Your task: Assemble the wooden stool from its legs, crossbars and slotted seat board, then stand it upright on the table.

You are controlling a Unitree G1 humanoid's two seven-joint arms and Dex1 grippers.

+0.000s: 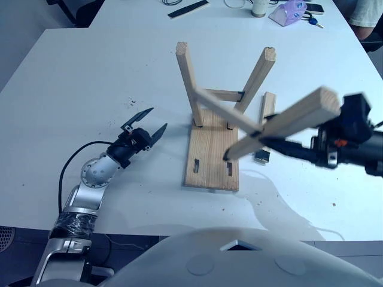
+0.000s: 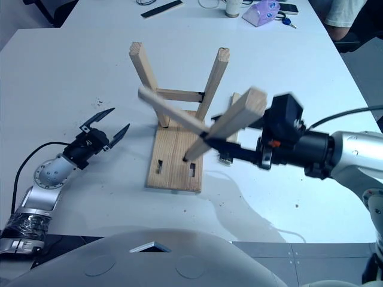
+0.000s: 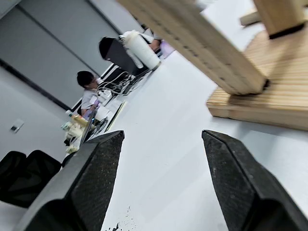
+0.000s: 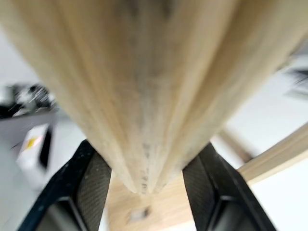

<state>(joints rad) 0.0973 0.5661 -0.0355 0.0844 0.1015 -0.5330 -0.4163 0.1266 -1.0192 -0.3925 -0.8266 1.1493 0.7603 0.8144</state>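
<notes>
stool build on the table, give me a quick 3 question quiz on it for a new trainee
1. True or false: the left end effector is shut on a crossbar.
2. How many legs stand in the seat board? A one, B two, C four.
3. Fill in: the right end effector is shut on a wooden ____.
Key: 1 false, it is open and empty. 2 B. 3 leg; the held leg hangs tilted over the board.
</notes>
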